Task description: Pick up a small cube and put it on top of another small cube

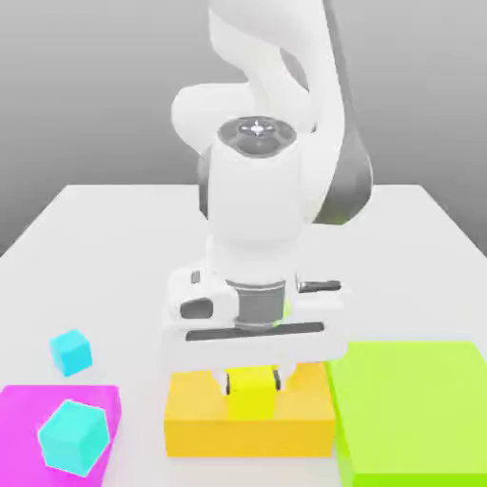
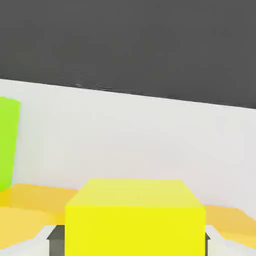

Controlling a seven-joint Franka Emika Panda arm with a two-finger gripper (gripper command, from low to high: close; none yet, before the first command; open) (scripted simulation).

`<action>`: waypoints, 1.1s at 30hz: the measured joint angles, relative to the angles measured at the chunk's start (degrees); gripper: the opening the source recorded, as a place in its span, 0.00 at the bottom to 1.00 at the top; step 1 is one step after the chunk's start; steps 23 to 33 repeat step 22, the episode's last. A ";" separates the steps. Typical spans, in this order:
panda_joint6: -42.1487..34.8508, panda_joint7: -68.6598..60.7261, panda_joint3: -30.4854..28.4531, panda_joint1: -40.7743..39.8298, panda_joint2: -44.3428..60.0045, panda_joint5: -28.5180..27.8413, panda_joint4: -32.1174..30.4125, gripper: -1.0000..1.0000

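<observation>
A small lemon-yellow cube sits on the big flat orange-yellow block near the table's front edge. My gripper hangs straight down over it and is shut on it. One dark finger presses each side of the cube. In the hand view the same small cube sits between the dark pads, with the orange-yellow block under it. A small cyan cube lies on the table at the exterior view's left. A larger cyan cube rests on a magenta block.
A big lime-green flat block adjoins the orange-yellow block on the exterior view's right, and its edge shows in the hand view. The white table stretches back behind the arm.
</observation>
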 joint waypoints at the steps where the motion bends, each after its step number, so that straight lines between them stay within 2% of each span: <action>1: -0.77 -0.51 0.17 0.69 -2.08 0.21 -1.31 0.00; 12: -9.29 -7.27 2.17 7.18 -25.05 4.01 -15.72 0.00; 14: -7.59 -7.90 2.46 7.80 -25.11 4.42 -17.47 0.00; 18: 1.36 -7.91 3.10 7.62 -18.21 4.40 -19.53 0.00; 19: 3.40 -7.89 3.35 7.43 -16.55 4.39 -19.90 1.00; 33: 3.40 -7.89 3.35 7.43 -16.55 4.39 -19.90 1.00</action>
